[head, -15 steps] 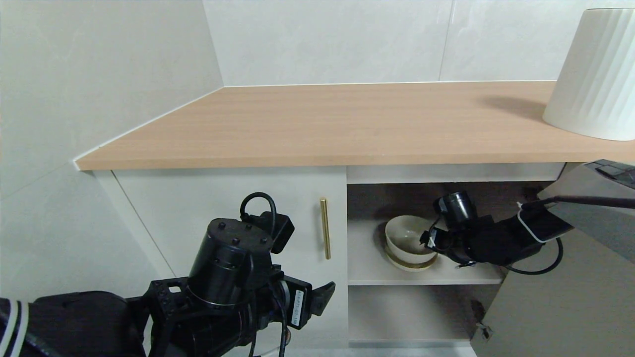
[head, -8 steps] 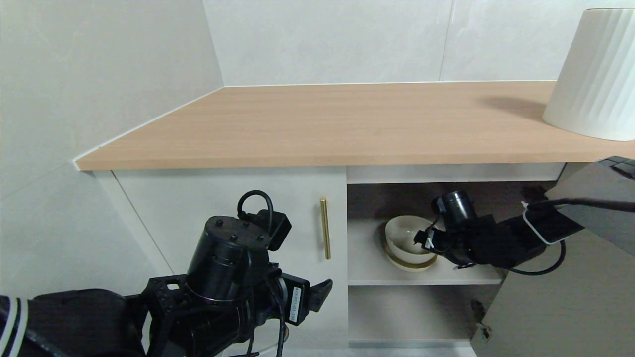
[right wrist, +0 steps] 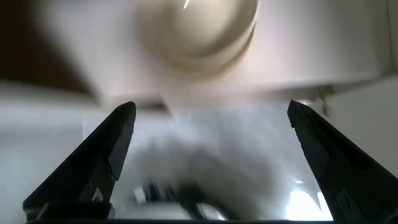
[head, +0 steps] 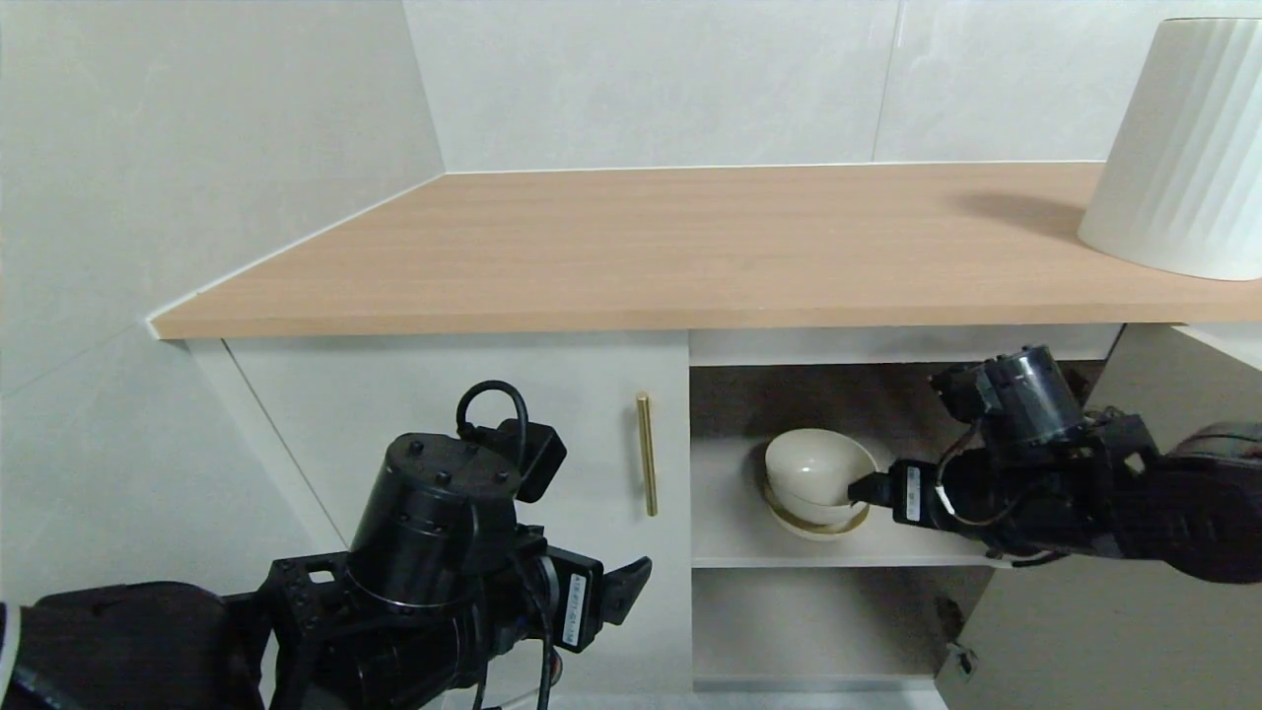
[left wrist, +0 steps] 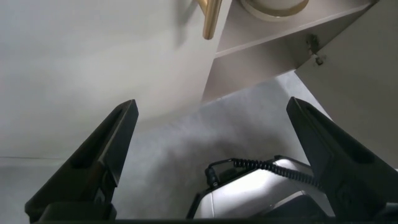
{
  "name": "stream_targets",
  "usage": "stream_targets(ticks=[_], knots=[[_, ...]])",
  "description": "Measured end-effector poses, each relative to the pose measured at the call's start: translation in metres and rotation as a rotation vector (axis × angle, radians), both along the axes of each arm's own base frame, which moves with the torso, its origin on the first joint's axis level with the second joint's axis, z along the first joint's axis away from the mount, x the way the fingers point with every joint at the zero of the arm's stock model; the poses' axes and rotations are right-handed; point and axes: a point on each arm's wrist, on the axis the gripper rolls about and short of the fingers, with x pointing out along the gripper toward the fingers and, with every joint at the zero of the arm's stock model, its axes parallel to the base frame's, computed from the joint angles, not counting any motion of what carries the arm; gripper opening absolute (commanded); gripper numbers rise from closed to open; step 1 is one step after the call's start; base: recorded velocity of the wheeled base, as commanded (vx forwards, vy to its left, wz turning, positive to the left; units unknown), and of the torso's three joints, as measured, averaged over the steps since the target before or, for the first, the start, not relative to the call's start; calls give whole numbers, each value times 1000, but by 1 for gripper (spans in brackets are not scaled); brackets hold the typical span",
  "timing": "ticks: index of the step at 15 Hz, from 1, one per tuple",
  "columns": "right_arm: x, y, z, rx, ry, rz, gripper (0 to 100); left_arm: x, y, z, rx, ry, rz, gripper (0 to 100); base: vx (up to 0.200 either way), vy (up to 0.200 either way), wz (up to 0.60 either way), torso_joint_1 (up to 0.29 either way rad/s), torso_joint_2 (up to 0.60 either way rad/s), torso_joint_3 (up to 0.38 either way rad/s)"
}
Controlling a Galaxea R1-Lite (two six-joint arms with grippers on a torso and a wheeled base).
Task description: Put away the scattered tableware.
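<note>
A small white label (head: pixel 914 493) is showing on the right gripper (head: pixel 868 488) and another (head: pixel 575 611) on the left gripper (head: pixel 631 582); their print is too small for me to read. The cream bowl (head: pixel 818 473) is sitting on the upper shelf (head: pixel 730 532) of the cabinet, nested on a gold-edged dish (head: pixel 813 526). The right gripper is hanging at the shelf's front edge, just beside the bowl's right side, jaws spread wide and carrying nothing. The left gripper is hovering low before the shut left door (head: pixel 444 394), below its gold handle (head: pixel 646 454), also spread wide and empty. The right door (head: pixel 1085 631) is standing open. A pale wood countertop (head: pixel 690 247) is running above into a tiled corner, with a white ribbed shade (head: pixel 1183 148) standing at its right end.
</note>
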Motion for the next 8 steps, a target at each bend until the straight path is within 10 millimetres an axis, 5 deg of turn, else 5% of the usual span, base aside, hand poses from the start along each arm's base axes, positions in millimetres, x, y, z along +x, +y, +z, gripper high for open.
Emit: stream_targets(ticks=[2, 4, 8], knots=[[-40, 0, -8, -44, 51, 91, 100, -1, 1, 1, -2, -2, 1, 100, 0, 0, 0, 0, 0, 0], [-68, -2, -18, -76, 94, 152, 100, -2, 2, 2, -5, -5, 1, 100, -200, 0, 0, 7, 0, 5], [-86, -4, -24, -93, 117, 192, 100, -3, 3, 2, -6, -6, 1, 100, -200, 0, 0, 1, 0, 4]])
